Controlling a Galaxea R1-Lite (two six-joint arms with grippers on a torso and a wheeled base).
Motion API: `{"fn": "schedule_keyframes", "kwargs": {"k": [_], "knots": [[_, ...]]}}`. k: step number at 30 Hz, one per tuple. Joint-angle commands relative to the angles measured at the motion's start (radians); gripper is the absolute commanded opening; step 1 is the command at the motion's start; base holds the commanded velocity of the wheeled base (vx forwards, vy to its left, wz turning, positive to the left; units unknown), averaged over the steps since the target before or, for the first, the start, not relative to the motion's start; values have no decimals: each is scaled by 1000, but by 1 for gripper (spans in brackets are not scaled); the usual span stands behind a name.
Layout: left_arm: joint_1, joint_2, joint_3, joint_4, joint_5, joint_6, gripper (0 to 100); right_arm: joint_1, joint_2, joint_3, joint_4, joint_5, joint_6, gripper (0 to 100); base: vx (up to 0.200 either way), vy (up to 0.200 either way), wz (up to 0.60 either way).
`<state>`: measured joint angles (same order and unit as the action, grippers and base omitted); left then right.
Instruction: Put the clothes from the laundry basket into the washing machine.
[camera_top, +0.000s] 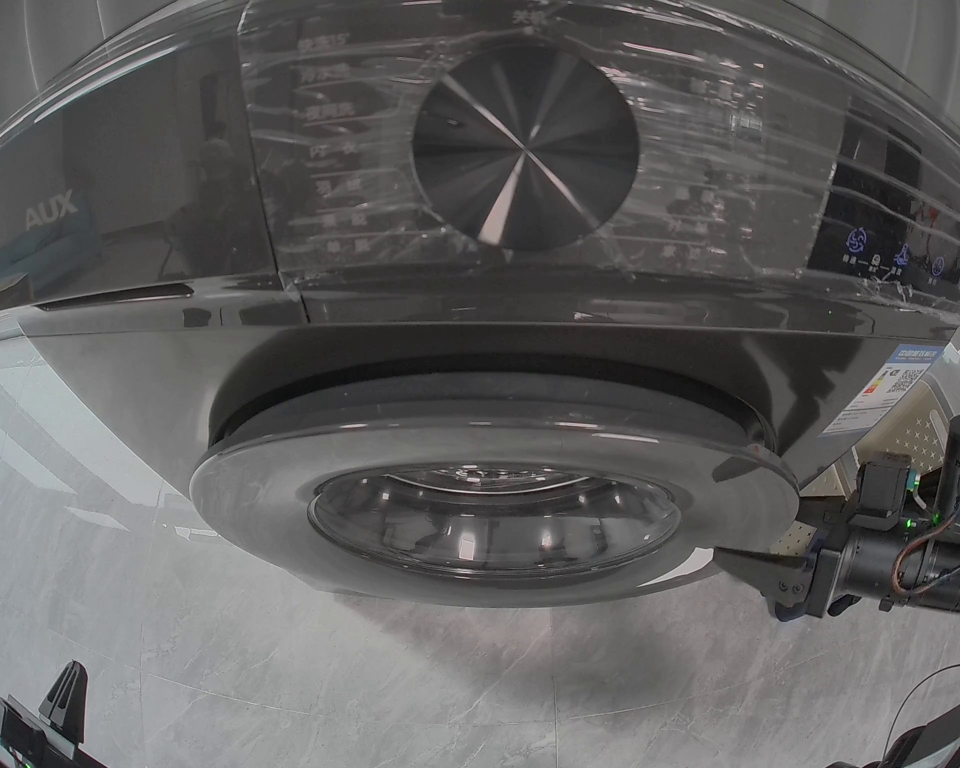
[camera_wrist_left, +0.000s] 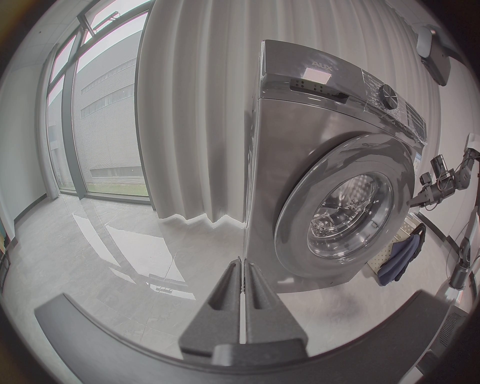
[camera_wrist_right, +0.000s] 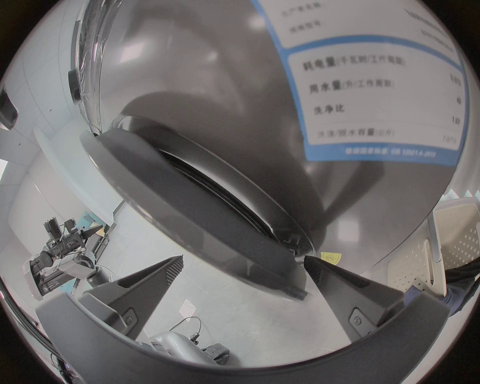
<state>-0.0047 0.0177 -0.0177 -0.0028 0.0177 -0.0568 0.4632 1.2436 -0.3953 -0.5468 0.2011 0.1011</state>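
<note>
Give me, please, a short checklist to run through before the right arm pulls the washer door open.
1. Right gripper open: ok.
2. Right gripper placed at the door: ok; the wrist view shows the door's rim between its fingers, on the robot's right side.
3. Grip on the rim: not ok; the jaws have not closed on it.
4. Door latch released: cannot tell; the door sits against the washing machine.
5. Left gripper out of the way: ok; it is shut, empty and low on the robot's left.
6. Clothes waiting: ok; blue clothes hang over the laundry basket beside the machine.
</note>
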Motion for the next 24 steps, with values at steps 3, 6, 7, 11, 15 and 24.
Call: {"fn": "schedule_keyframes", "kwargs": {"k": [3,6,7,11,15,24], "knots": [[-1,-12,16,0,1,0,0,28,-20,59,1,-2,-4,100,0,0,0],[0,-12,16,0,1,0,0,28,-112,127,13,0,-7,100,0,0,0],[0,-12,16,0,1,0,0,29,-124,136,18,-2,-7,100,0,0,0],[-1,-12,16,0,1,0,0,20,-145,147,33,-2,-7,100,-150,0,0],[-1,-12,16,0,1,0,0,5,-113,102,33,-5,-9,100,-150,0,0],[-1,-12,16,0,1,0,0,3,34,0,22,0,-14,100,0,0,0]]}}
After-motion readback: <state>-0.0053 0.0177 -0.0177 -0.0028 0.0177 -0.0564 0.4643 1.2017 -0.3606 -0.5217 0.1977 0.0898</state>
